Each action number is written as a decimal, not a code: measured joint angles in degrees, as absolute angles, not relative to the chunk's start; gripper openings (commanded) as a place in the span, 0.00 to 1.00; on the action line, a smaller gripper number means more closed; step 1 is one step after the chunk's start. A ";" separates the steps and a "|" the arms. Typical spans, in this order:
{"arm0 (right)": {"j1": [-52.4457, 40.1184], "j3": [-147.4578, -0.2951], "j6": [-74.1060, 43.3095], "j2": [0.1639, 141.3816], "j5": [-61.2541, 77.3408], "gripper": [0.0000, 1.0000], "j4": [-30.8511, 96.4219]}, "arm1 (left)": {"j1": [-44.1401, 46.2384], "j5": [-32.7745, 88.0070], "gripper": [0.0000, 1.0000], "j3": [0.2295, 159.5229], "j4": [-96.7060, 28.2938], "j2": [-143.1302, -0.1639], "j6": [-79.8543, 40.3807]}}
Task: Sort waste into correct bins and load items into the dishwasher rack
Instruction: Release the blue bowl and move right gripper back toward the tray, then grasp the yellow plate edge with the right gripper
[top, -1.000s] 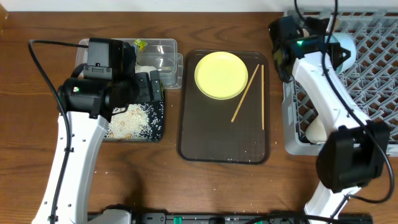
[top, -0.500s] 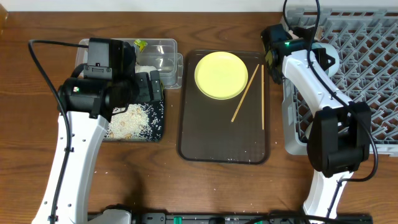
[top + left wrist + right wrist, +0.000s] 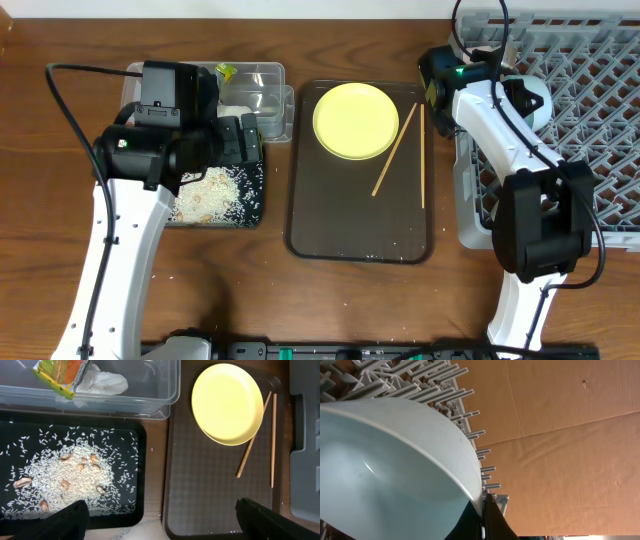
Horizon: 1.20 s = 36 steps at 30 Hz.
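My right gripper is shut on the rim of the light blue bowl. It holds the bowl tilted over the back left part of the grey dishwasher rack, where the bowl shows beside the arm. My left gripper is open and empty above the black tray, which holds rice grains. The clear tub holds the green-and-yellow wrapper and the white scrap. The yellow plate and two chopsticks lie on the brown serving tray. The cup and the pinkish bowl are hidden.
The brown serving tray lies between the black tray and the rack. The clear tub stands behind the black tray. Rack tines rise close behind the bowl. A few stray grains lie near the serving tray's front edge.
My right arm has folded back toward the rack's left edge, and the blue bowl has moved left and lower with it. The left arm has not moved.
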State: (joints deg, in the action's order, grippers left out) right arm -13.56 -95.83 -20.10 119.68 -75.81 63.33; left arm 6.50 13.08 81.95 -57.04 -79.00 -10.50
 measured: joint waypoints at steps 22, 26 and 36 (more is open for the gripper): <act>-21.76 -95.83 -15.84 119.70 -64.40 0.78 68.73 | 6.52 13.08 0.96 81.95 -57.04 -79.02 -10.50; -21.78 -97.08 -15.53 119.70 -59.13 0.81 68.99 | 6.52 13.08 0.96 81.95 -57.01 -79.02 -10.50; -20.64 -111.74 -13.37 116.77 -28.73 0.81 63.13 | 6.50 13.08 0.96 81.95 -57.01 -79.02 -10.50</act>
State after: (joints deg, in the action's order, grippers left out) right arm -20.64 -111.74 -13.37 116.77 -28.73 63.13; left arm 6.50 13.08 81.95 -57.01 -79.02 -10.50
